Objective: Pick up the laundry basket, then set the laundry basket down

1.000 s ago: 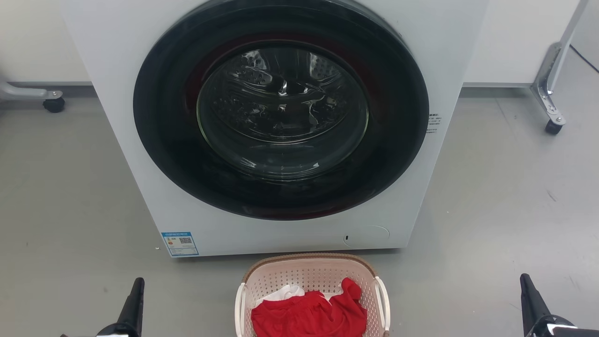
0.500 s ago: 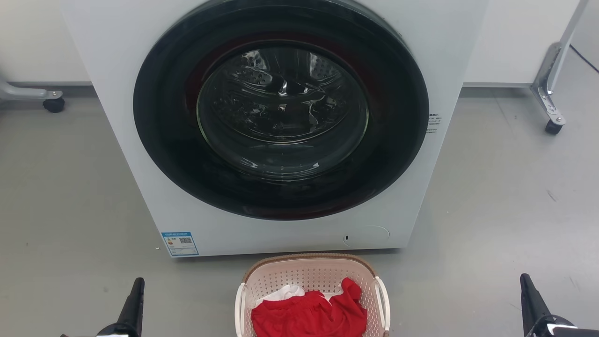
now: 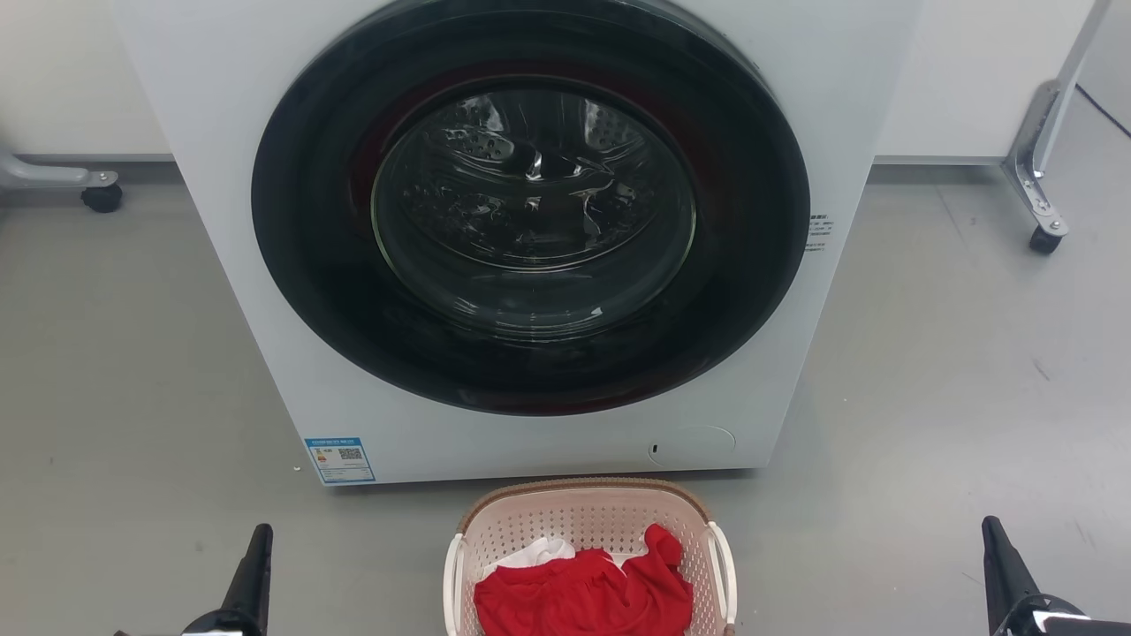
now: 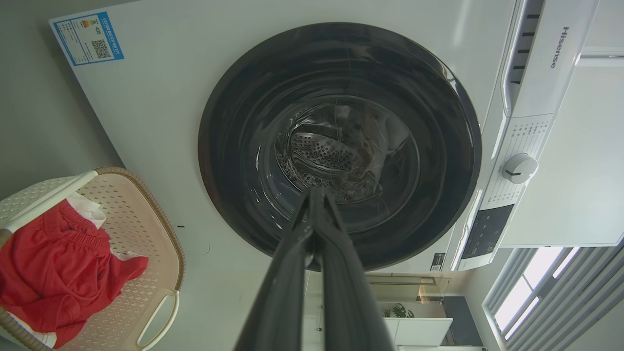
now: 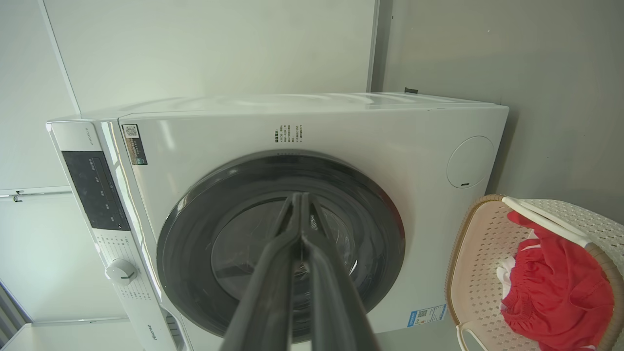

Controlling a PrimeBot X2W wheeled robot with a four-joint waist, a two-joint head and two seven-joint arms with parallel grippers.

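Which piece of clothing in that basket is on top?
The red garment: it lies over the white cloth, which peeks out at the far left of the laundry basket.

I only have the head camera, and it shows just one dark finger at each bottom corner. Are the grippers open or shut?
Observer: In the left wrist view the left gripper is shut, fingers pressed together with nothing between them.
Operator: And the right one?
Observer: The right gripper is shut and empty too, and points at the washer door.
Operator: My view cuts off the basket's near end. Is anything on the handles?
Observer: In the left wrist view one handle of the basket shows as a whole bare loop. The red cloth lies inside, off it.
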